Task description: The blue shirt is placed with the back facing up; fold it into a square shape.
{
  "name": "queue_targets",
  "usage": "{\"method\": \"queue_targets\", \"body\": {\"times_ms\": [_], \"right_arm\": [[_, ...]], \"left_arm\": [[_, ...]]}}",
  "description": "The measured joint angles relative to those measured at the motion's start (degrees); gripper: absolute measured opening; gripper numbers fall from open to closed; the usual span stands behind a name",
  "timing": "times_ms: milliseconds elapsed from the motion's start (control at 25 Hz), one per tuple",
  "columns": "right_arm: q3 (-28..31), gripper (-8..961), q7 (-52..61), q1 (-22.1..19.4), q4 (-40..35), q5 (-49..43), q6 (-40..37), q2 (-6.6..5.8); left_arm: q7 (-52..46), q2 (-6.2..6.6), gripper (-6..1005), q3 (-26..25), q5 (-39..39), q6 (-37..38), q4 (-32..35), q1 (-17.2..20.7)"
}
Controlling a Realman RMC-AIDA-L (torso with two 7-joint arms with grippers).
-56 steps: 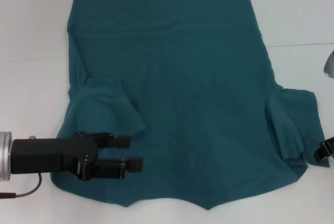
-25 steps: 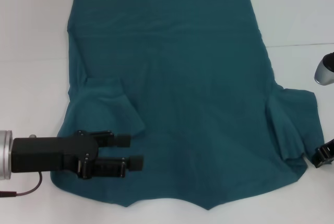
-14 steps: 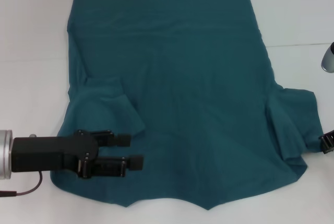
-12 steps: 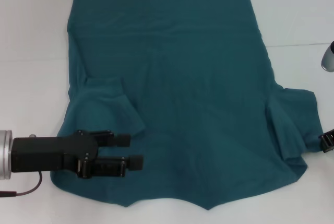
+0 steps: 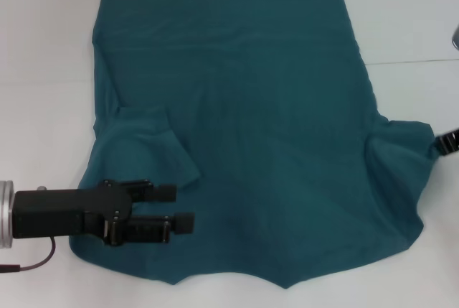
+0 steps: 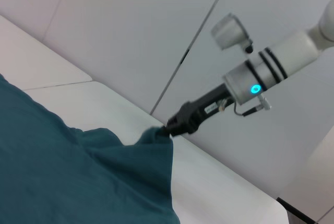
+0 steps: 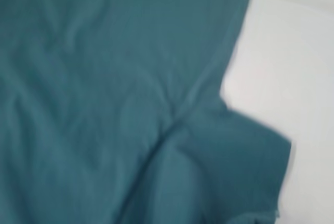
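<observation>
The blue shirt (image 5: 251,107) lies spread flat on the white table, hem at the far side. Its left sleeve (image 5: 154,146) is folded inward onto the body. My left gripper (image 5: 183,207) hovers low over the shirt's near left part, fingers open with nothing between them. At the right edge, my right gripper (image 5: 440,144) is shut on the tip of the right sleeve (image 5: 401,161), which is pulled up into a peak. The left wrist view shows that pinch clearly, with the right gripper (image 6: 168,128) holding raised fabric (image 6: 151,145). The right wrist view shows the shirt (image 7: 104,78) and sleeve below.
The white table (image 5: 43,71) reaches past the shirt on the left, right and far sides. A seam line (image 5: 416,60) crosses the table at the right. The right arm's white and silver links (image 6: 266,67) stand above the table's right side.
The right gripper closed on the sleeve's near corner and raised it toward the far side, drawing the sleeve up. The left arm has barely shifted.
</observation>
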Motion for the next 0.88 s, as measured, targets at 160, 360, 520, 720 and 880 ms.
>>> {"method": "queue_targets", "body": {"times_ms": [160, 360, 520, 720, 880], "right_arm": [[-4.2, 43, -0.4, -0.3, -4.7, 0.0, 0.9, 0.81], [-13.9, 43, -0.3, -0.6, -9.4, 0.0, 2.8, 1.05], [-18.5, 44, -0.9, 0.0, -10.5, 0.1, 3.2, 1.15], [-26.4, 44, -3.0, 1.1, -10.9, 0.1, 3.8, 1.37], [-30.9, 44, -5.1, 1.9, -9.9, 0.1, 3.6, 1.59]], "left_arm": [[0.0, 0.00, 860, -0.1, 0.0, 0.0, 0.0, 0.2], [-0.1, -0.05, 860, -0.2, -0.1, -0.1, 0.0, 0.8], [-0.4, -0.11, 860, -0.4, -0.1, -0.1, 0.0, 1.0], [-0.5, -0.38, 860, -1.3, 0.0, -0.1, 0.0, 1.9], [-0.5, -0.49, 860, -1.7, 0.0, 0.0, 0.0, 2.3]]}}
